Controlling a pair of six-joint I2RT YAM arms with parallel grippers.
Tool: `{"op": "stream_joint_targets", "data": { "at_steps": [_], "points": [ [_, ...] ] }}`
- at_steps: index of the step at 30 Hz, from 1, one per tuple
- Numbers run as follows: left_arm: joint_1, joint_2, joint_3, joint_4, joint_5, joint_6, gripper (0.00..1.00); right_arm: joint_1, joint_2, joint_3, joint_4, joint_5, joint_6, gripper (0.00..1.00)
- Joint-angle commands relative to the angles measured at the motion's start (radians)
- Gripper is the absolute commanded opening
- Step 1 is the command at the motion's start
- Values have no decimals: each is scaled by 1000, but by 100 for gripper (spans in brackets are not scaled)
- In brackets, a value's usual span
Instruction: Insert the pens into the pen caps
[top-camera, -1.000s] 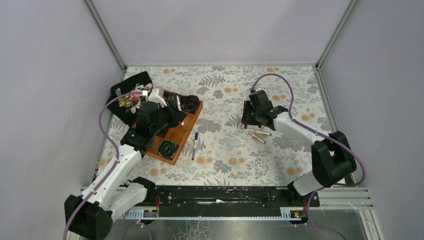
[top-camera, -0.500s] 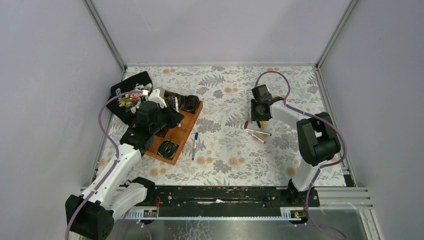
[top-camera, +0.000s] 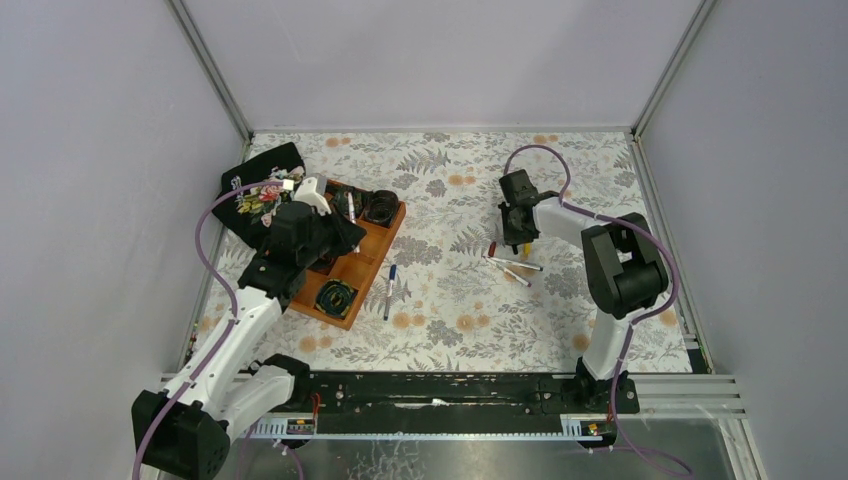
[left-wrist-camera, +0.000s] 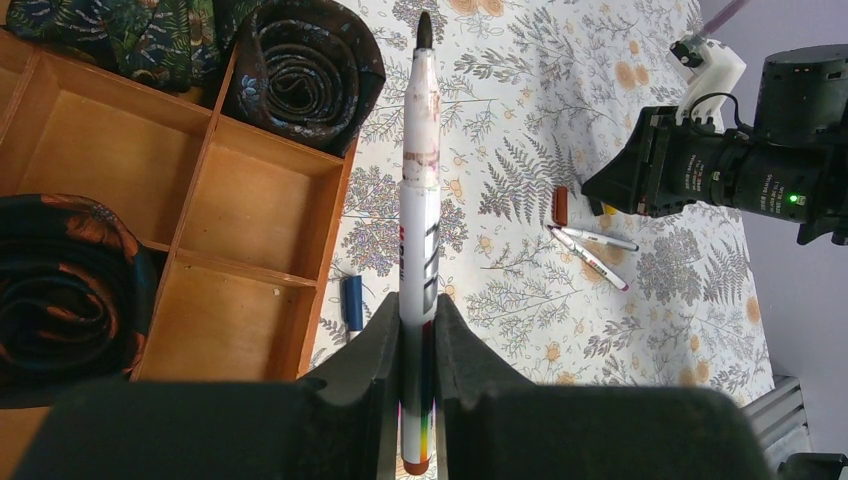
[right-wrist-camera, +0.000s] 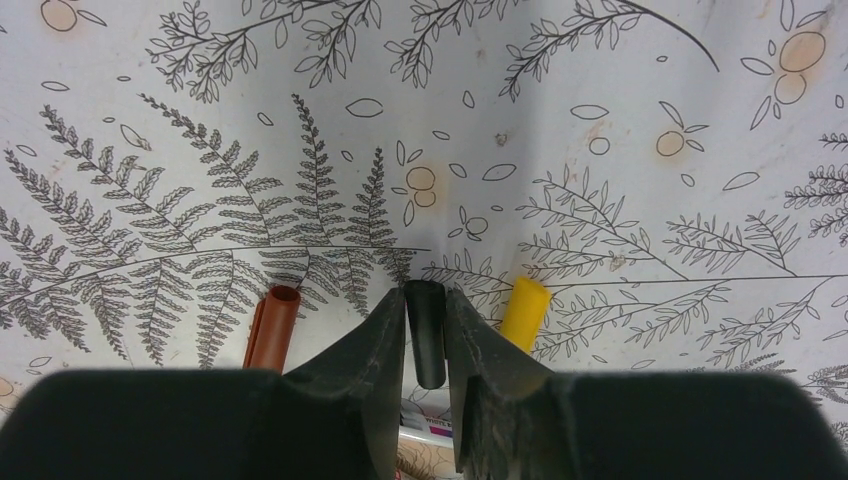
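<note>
While the left gripper (left-wrist-camera: 418, 315) stayed out of the table work, its fingers were clamped tight on a pen (left-wrist-camera: 420, 200). The pen's black tip pointed to twelve o'clock in the wrist view, and its barrel ran along the three o'clock edge of the wooden tray (left-wrist-camera: 250, 215). Rolled ties (left-wrist-camera: 300, 70) filled some of the tray's compartments. Another pen with a blue end (top-camera: 388, 290) lay on the flowered table (top-camera: 450, 330) just off the tray's three o'clock side.

Across the table toward three o'clock, the right gripper (right-wrist-camera: 425, 305) was down at the surface. Its fingers had narrowed around the black cap (right-wrist-camera: 426, 340) and were still closing on it. The cap lay pointing to twelve o'clock between them. The red cap (right-wrist-camera: 272, 325) lay at nine o'clock of it, and the yellow cap (right-wrist-camera: 524, 310) at two o'clock. Neither touched the fingers. Two loose pens (top-camera: 515, 263) lay crossed at six o'clock of that gripper in the overhead view.
</note>
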Motion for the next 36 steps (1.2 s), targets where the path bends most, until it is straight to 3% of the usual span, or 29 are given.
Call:
{"op": "stream_joint_targets", "data": {
  "at_steps": [1, 8, 13, 17, 20, 25, 29, 36],
  "points": [
    [13, -2, -3, 34, 24, 4, 0, 1, 21, 33, -28, 12, -25, 25],
    [13, -7, -29, 92, 125, -6, 0, 1, -1, 27, -39, -6, -17, 1],
    [9, -14, -57, 238, 349, -21, 0, 1, -143, 21, -43, -124, 25, 0],
    [8, -29, -69, 400, 553, -47, 0, 2, -335, -20, 36, -362, 107, 0],
    [8, -58, -101, 519, 638, -88, 0, 4, -451, -67, 164, -515, 227, 0],
    [7, -80, -117, 544, 688, -89, 0, 38, -574, -151, 499, -658, 496, 0],
    [-1, -76, -113, 545, 709, -85, 0, 149, -592, -174, 776, -631, 629, 0],
    [-6, -82, -120, 543, 704, -88, 0, 252, -539, -158, 1038, -573, 716, 0]
  ]
}}
